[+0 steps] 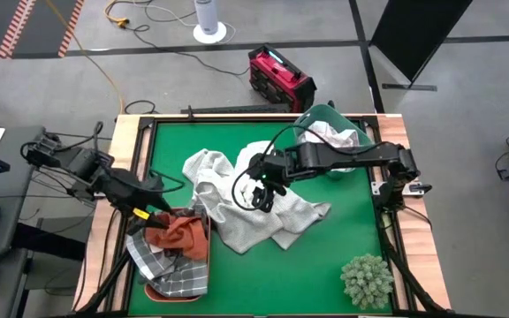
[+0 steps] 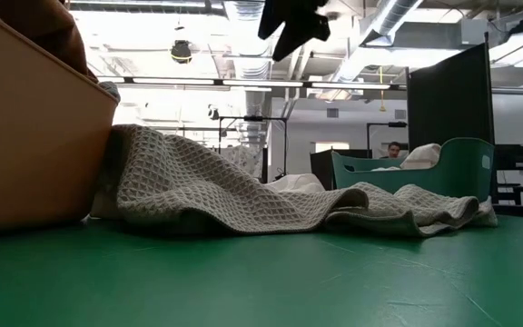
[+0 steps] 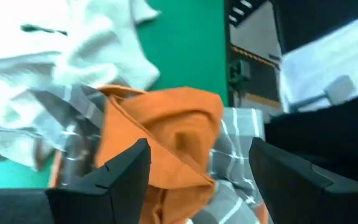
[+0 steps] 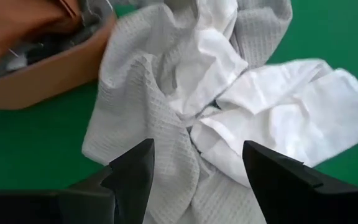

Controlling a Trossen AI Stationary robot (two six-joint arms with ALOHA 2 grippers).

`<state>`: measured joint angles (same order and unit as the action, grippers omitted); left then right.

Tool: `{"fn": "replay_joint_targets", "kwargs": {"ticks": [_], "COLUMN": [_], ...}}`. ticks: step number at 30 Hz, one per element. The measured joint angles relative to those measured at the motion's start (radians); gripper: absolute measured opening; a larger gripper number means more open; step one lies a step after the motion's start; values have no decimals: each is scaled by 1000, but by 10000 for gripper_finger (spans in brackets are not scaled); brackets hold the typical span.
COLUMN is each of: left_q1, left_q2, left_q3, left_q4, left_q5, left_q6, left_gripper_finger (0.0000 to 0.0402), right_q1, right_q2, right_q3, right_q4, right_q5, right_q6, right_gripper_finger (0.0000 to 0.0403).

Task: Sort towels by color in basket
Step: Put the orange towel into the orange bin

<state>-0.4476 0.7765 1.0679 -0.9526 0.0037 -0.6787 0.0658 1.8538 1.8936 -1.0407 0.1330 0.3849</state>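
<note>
Left gripper (image 1: 155,208): fingers spread apart, empty, poised above the rust-orange cloth towel (image 1: 180,234). That towel lies crumpled directly below and just ahead of the fingertips, on top of the grey checked cloth towel (image 1: 179,276); both sit in the tan rectangular basket (image 1: 153,291) at the table's near left corner.

Right gripper (image 1: 263,193): fingers wide apart, gripping nothing, hanging over the heap of pale towels in the middle of the green table (image 1: 325,265). In the low view it hangs clear above the cloth. Directly beneath it: the plain grey waffle-weave towel (image 4: 138,106), rumpled and spread flat; touching it, just beyond the fingertips, the smooth white cloth towel (image 4: 291,112), folded over on itself.

Teal oval basket (image 1: 318,116): at the table's far edge, behind the right arm, with a white towel (image 1: 336,134) bunched inside.

Spiky pale-green plant ball (image 1: 367,279): near right corner of the table, well apart from both grippers.
</note>
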Motion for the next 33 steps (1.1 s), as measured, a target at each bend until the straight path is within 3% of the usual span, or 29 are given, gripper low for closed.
{"fn": "replay_joint_targets", "kwargs": {"ticks": [4, 10, 17, 22, 27, 33], "left_q1": [-38, -103, -142, -128, -128, -128], "left_q2": [-3, 87, 191, 205, 164, 84], "left_q3": [0, -70, -287, -426, -387, -195], "left_q4": [-2, 12, 204, 344, 310, 169], "left_q5": [-79, -94, -121, -125, -121, -88], "left_q6": [0, 41, 76, 11, 0, 36], "left_gripper_finger": [261, 261, 261, 260, 249, 243], "right_q1": [12, 11, 9, 4, 4, -18], "right_q2": [0, -1, -1, -1, -1, -1], "right_q3": [-2, -2, -1, -1, -1, 38], "right_q4": [6, 6, 37, 55, 51, 20], "right_q5": [0, 5, 49, 49, 49, 17], "right_q6": [15, 29, 36, 64, 50, 29], "right_gripper_finger": [273, 273, 273, 273, 273, 273]}}
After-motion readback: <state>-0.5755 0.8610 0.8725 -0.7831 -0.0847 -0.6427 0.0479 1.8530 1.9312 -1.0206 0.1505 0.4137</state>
